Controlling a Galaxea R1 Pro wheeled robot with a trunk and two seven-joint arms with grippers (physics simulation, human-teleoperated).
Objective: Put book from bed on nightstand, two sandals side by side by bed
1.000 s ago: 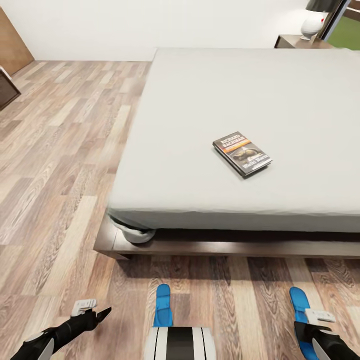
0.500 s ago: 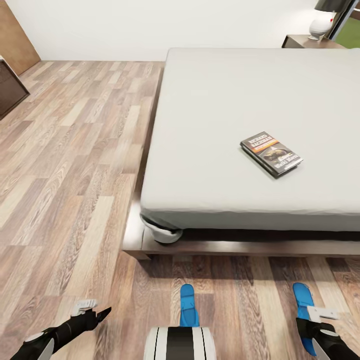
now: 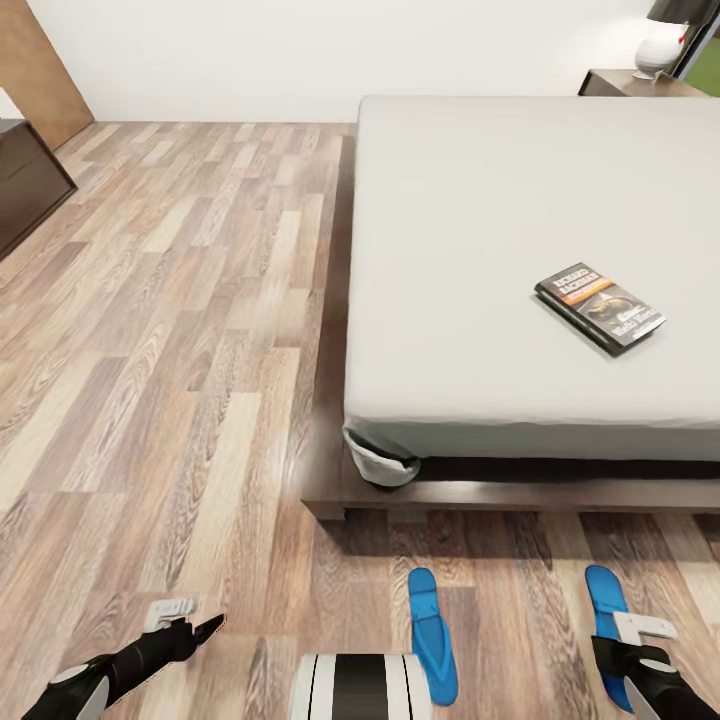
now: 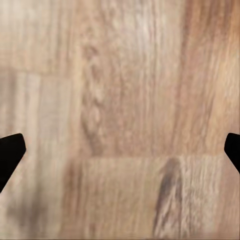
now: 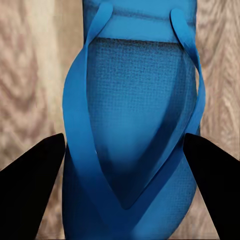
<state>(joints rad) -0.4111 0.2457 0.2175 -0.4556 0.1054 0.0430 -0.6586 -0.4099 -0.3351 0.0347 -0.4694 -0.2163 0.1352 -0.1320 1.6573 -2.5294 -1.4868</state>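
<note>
Carrying one blue sandal (image 5: 135, 130), my right hand (image 5: 125, 175) is closed, one finger on each side of it. The other sandal (image 3: 432, 633) lies to its left, well apart. My left hand (image 4: 120, 150) is open above bare planks. The book (image 3: 600, 307) lies on the bed (image 3: 480, 220), toward its right side.

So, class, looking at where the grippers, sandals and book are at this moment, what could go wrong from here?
1. The right gripper is open over one sandal; closing off-centre might catch only a strap.
2. The other sandal lies well apart by the robot's base, which could run over it.
3. The book lies far in on the bed, and the nightstand is at the far corner: a long reach.
</note>
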